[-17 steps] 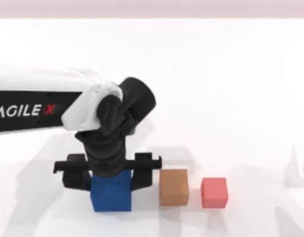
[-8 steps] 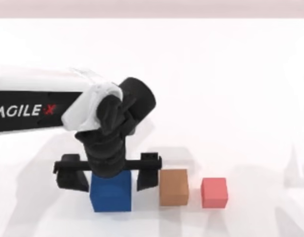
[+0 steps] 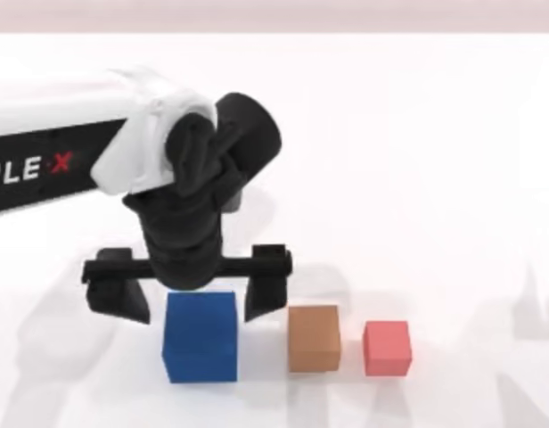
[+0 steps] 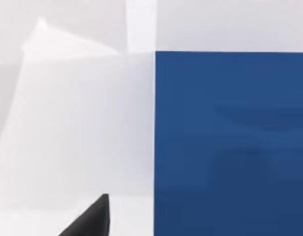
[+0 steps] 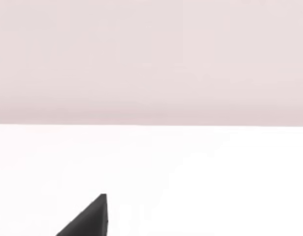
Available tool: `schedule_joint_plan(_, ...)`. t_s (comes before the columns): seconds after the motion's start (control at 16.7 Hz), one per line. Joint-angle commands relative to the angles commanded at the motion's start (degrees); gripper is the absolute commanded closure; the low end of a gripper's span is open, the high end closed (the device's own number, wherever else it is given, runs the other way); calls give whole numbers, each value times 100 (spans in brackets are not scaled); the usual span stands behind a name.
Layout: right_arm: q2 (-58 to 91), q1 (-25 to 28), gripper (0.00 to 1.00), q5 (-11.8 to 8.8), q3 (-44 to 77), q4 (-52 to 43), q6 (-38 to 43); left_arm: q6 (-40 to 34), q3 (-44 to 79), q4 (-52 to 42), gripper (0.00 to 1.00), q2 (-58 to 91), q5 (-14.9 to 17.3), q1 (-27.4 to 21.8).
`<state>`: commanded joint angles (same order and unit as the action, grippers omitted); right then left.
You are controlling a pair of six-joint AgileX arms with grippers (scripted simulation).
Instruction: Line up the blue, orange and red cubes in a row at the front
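Observation:
The blue cube (image 3: 200, 339), the orange cube (image 3: 314, 337) and the red cube (image 3: 386, 348) stand in a row near the table's front edge, with small gaps between them. My left gripper (image 3: 196, 310) hangs open just above and behind the blue cube, one finger (image 3: 123, 299) on each side and neither touching it. In the left wrist view the blue cube (image 4: 230, 147) fills the picture's right half, beside one dark fingertip (image 4: 92, 219). My right arm is outside the top view. Its wrist view shows one fingertip (image 5: 90, 219) over bare table.
The white tabletop (image 3: 417, 178) stretches behind and to the right of the row. A pale pink wall (image 5: 151, 59) rises beyond the table's far edge. The left arm's white link (image 3: 43, 160) crosses the table's left side.
My left gripper has spread its fingers wider, let go of the blue cube and drawn up and back. The blue cube stays on the table; the orange and red cubes have not moved.

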<state>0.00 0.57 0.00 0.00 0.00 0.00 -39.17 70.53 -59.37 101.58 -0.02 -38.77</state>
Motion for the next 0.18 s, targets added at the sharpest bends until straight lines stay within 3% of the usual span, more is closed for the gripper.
schedule_joint_plan(0.18,0,0,0,0,0,0,0,-1,237,-344,0,-175,-8,46)
